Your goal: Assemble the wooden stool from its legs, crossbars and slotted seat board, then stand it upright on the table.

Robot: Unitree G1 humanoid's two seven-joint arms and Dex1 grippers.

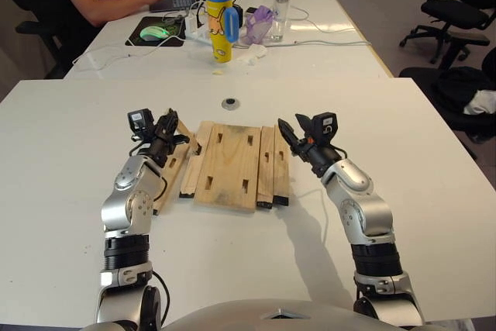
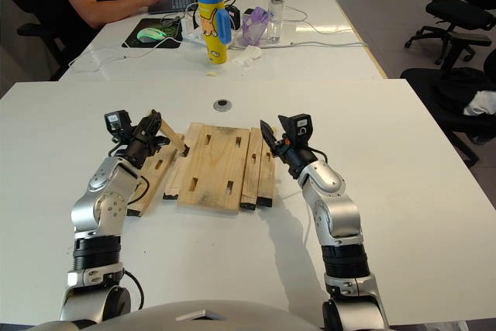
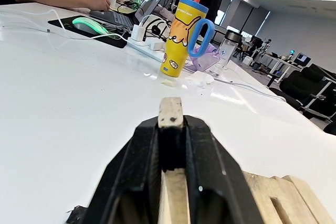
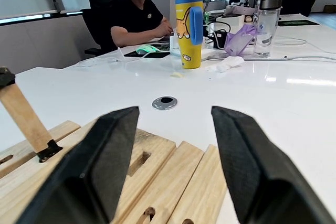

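Observation:
The slotted seat board [image 1: 229,164] lies flat mid-table with stool legs [image 1: 273,167] packed against its right edge and more wooden pieces [image 1: 172,172] on its left. My left gripper [image 1: 172,130] is shut on a narrow wooden crossbar [image 3: 170,113], held tilted up off the table over the left pieces. In the right wrist view the same crossbar [image 4: 23,116] slants at the left edge of the frame. My right gripper [image 1: 291,133] hangs open just above the right-hand legs, nothing between its fingers [image 4: 102,150].
A round cable grommet [image 1: 229,103] sits in the table behind the board. On the desk beyond stand a yellow cup [image 1: 220,25], a clear bottle [image 1: 280,7], cables and a person at a laptop. Office chairs [image 1: 449,13] stand at the right.

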